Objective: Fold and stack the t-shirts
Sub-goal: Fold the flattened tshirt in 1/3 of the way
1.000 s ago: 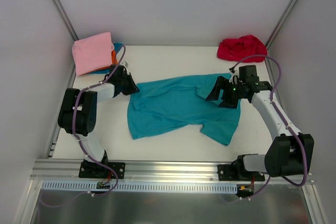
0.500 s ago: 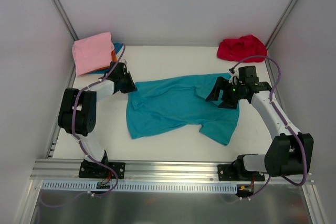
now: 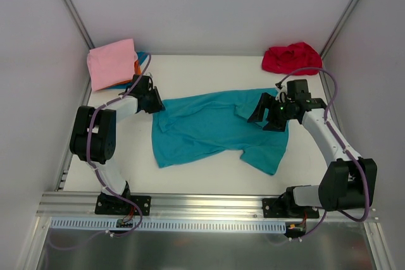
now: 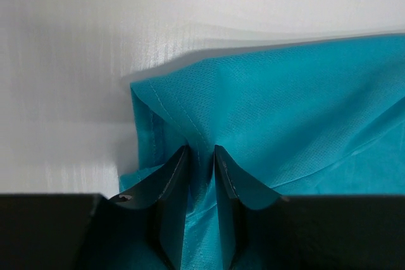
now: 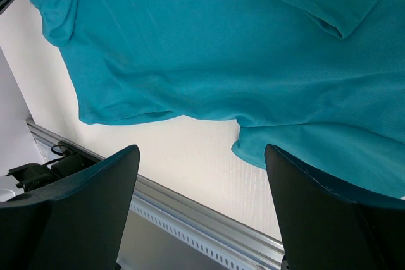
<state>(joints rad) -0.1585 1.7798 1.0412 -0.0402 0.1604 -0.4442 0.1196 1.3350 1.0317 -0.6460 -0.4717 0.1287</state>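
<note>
A teal t-shirt [image 3: 215, 128] lies spread and rumpled across the middle of the table. My left gripper [image 3: 157, 102] is at its left corner; in the left wrist view its jaws [image 4: 201, 151] stand a little apart, open, with a raised fold of the teal cloth [image 4: 285, 105] between them. My right gripper [image 3: 258, 113] hovers over the shirt's right part, wide open and empty [image 5: 202, 150], with the teal cloth [image 5: 221, 49] beneath it. A pink t-shirt [image 3: 112, 61] lies folded at the back left on orange [image 3: 137, 67] and blue [image 3: 143, 57] ones. A red t-shirt [image 3: 291, 57] lies crumpled at the back right.
White walls close the table [image 3: 209, 71] in on the left, back and right. A metal rail [image 3: 209, 203] runs along the near edge by the arm bases; it also shows in the right wrist view [image 5: 209, 213].
My left gripper has drawn the shirt's left corner slightly left and its jaws have parted a little. The right arm has hardly moved.
</note>
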